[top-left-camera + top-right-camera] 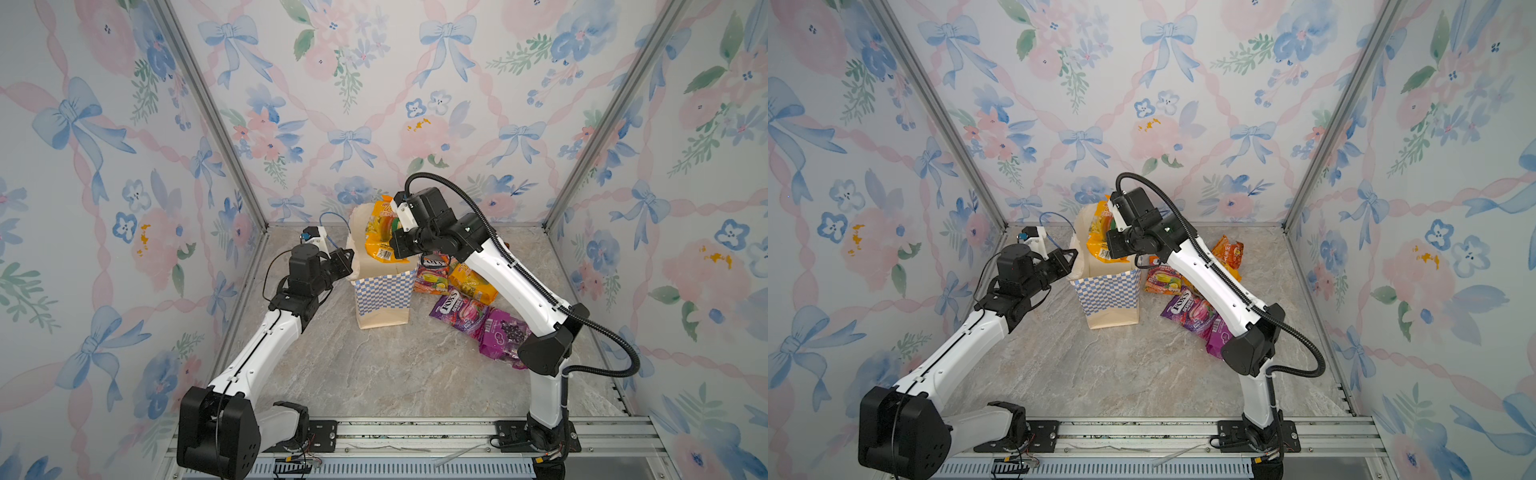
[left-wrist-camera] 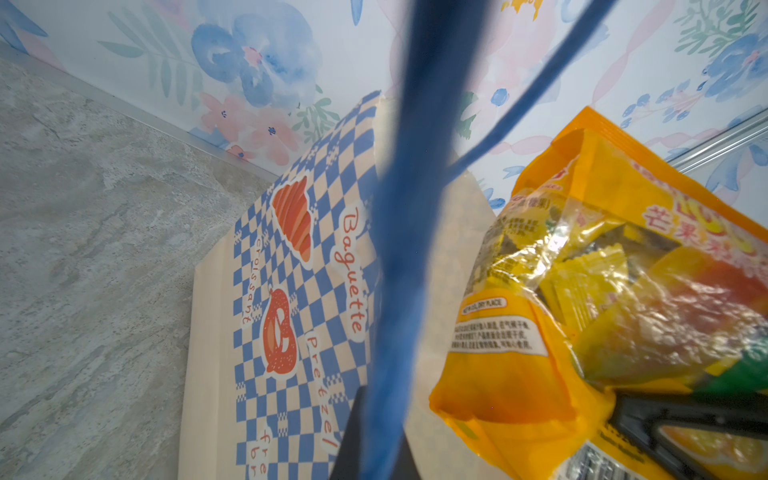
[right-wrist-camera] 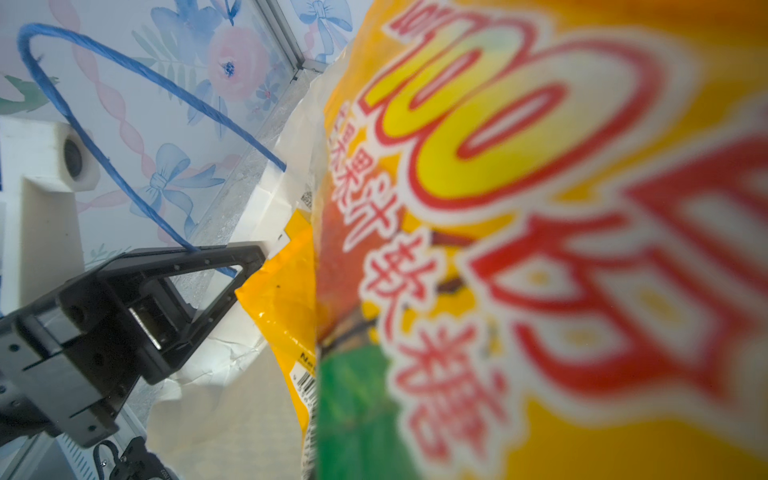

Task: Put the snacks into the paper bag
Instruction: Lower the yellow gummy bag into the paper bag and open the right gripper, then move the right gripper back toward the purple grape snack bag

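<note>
The paper bag [image 1: 384, 291] [image 1: 1106, 295] stands upright mid-table, its checkered band [image 2: 299, 291] facing the left wrist camera. My left gripper [image 1: 347, 259] [image 1: 1073, 257] [image 3: 249, 266] is shut on the bag's left rim, where the blue cord handle [image 2: 399, 249] [image 3: 124, 174] comes out. My right gripper [image 1: 395, 239] [image 1: 1111, 245] is shut on a yellow-orange mango pack [image 1: 380, 232] [image 2: 582, 311] [image 3: 540, 249], which hangs in the bag's open mouth. That pack hides the right gripper's own jaws in the right wrist view. Other snacks lie right of the bag: an orange FOX'S packet [image 1: 432, 274], a purple FOX'S packet [image 1: 457, 309] and a magenta grape pack [image 1: 503, 336].
A yellow-orange pack [image 1: 473, 284] and an orange chip bag [image 1: 1227, 249] lie partly under the right arm. Floral walls close in the back and both sides. A metal rail [image 1: 415, 432] with both arm bases runs along the front edge.
</note>
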`<move>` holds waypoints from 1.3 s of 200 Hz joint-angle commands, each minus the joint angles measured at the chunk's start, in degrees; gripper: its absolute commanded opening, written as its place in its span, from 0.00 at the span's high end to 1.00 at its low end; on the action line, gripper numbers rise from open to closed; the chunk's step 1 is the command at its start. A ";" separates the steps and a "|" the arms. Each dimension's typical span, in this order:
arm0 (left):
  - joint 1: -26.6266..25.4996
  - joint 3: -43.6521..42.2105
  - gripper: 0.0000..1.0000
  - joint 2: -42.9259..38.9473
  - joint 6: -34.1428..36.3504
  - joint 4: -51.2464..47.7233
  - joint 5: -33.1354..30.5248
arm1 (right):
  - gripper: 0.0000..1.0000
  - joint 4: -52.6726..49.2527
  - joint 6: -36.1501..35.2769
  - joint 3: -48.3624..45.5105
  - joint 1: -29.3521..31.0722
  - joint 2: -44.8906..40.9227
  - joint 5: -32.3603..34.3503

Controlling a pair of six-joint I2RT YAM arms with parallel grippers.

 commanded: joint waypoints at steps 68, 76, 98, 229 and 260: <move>0.38 -1.08 1.00 0.71 -1.69 3.52 1.93 | 1.00 -0.18 -0.52 1.74 1.17 -0.32 -1.15; 0.29 -1.17 1.00 0.61 -1.79 3.68 1.93 | 1.00 -0.20 -0.45 1.87 1.17 -0.10 -1.32; 0.23 -1.26 1.00 0.40 -1.81 3.78 1.93 | 1.00 -0.86 -0.28 2.90 1.17 0.76 -1.93; 0.34 -1.87 1.00 0.97 -2.22 4.84 2.58 | 0.43 -2.91 -3.54 5.21 1.17 0.88 -3.84; 0.32 -1.78 1.00 0.97 -2.22 5.01 2.60 | 0.28 -3.43 -8.17 3.15 0.99 -2.92 -5.21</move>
